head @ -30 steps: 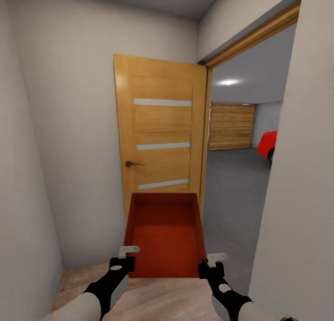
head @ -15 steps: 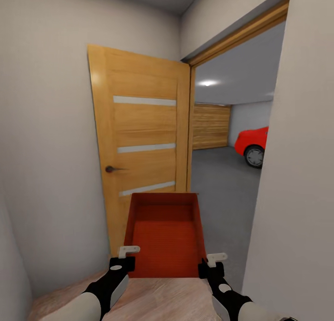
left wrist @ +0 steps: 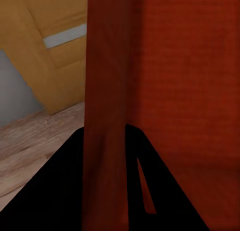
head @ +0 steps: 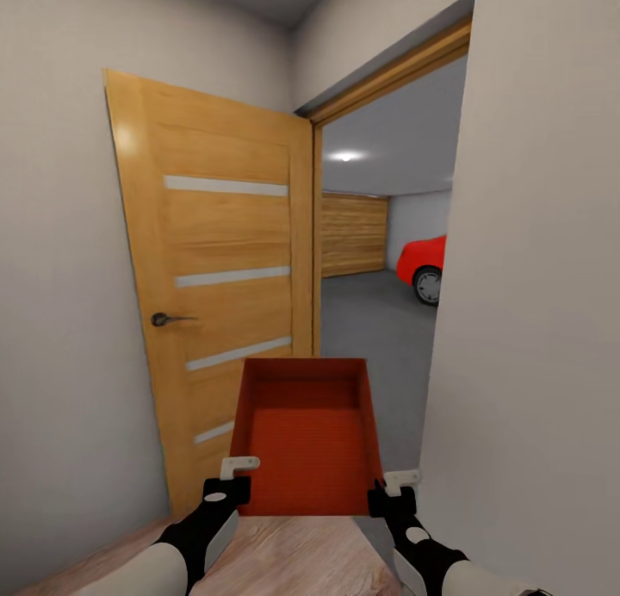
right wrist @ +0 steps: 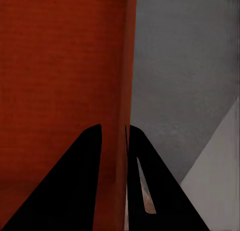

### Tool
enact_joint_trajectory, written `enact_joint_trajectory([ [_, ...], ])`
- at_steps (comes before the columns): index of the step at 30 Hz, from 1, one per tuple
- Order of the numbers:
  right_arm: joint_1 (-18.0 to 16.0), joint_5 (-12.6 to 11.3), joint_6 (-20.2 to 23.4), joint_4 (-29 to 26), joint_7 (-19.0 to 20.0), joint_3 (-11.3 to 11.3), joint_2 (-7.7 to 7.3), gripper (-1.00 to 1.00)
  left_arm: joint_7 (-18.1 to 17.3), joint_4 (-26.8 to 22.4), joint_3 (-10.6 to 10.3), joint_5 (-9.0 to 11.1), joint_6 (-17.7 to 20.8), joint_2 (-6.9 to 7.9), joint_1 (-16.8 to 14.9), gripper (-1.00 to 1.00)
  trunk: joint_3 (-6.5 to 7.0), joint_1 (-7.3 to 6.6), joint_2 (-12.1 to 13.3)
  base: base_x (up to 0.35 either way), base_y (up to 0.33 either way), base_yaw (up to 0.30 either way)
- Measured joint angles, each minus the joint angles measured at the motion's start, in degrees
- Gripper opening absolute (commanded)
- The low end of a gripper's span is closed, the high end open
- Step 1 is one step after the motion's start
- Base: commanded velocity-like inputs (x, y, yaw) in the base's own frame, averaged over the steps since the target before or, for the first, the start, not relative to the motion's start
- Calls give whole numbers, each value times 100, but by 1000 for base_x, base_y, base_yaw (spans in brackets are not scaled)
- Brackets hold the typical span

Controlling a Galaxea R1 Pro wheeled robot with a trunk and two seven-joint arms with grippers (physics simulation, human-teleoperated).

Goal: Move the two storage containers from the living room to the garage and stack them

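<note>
At the garage doorway (head: 379,260), one storage container (head: 306,437) is carried level ahead of the robot. The left gripper (head: 231,482) and right gripper (head: 394,490) each clamp a side wall at the near corners, so the load stays balanced for transit.

view swung right | door (head: 220,294) shifted left | red car (head: 424,267) more exposed
</note>
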Motion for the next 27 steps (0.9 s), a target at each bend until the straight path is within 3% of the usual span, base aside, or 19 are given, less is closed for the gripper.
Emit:
enact_joint_trajectory([
  [7,0,2,4,7,2,0,0,-100,4,9,9,-7,0,-3,0,-100,0,-2,0,62,101,-39],
  [21,1,22,12,-10,-12,-10,1,-100,3,-10,25,-18,8,-2,1,-100,-1,-2,0,152,278,-1],
  [27,2,21,12,-13,-14,-9,0,-100,1,-9,29,-21,8,-3,0,-100,8,-2,-1,175,285,-165],
])
